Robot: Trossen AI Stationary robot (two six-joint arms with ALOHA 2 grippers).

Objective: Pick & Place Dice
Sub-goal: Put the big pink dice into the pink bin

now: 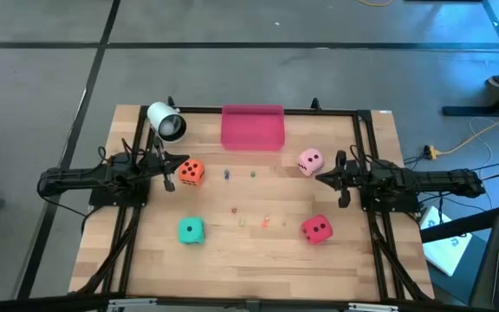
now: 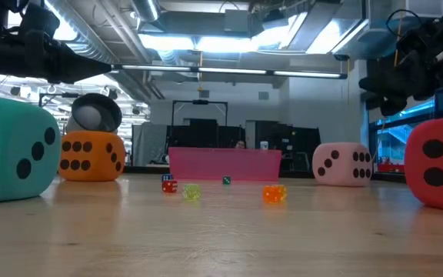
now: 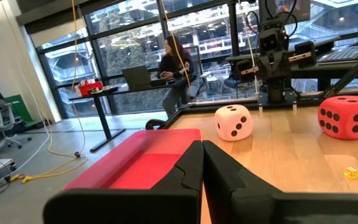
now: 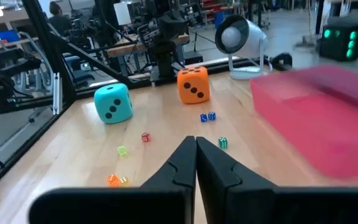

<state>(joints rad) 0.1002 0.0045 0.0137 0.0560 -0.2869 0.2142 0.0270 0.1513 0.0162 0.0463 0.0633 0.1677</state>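
Orange die (image 1: pixel 191 172) sits well below the closed, empty left gripper (image 1: pixel 168 174).

Open-plan lab or office; exposed ceiling ducts (image 2: pixel 91 38); glass walls (image 3: pixel 123 56); person at desk (image 3: pixel 98 93) with laptop (image 3: pixel 138 78).

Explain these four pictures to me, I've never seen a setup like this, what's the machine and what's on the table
This is a two-armed robot at a wooden table. One picture looks straight down, one looks level across the tabletop, and two come from cameras on the arms' wrists. The left gripper hangs in the air by the orange die, the right gripper by the pale pink die; both are shut and hold nothing. A teal die and a red die lie nearer the front edge. Tiny coloured dice are scattered mid-table, a pink tray sits at the back, and a white camera-like device stands in the back left corner.
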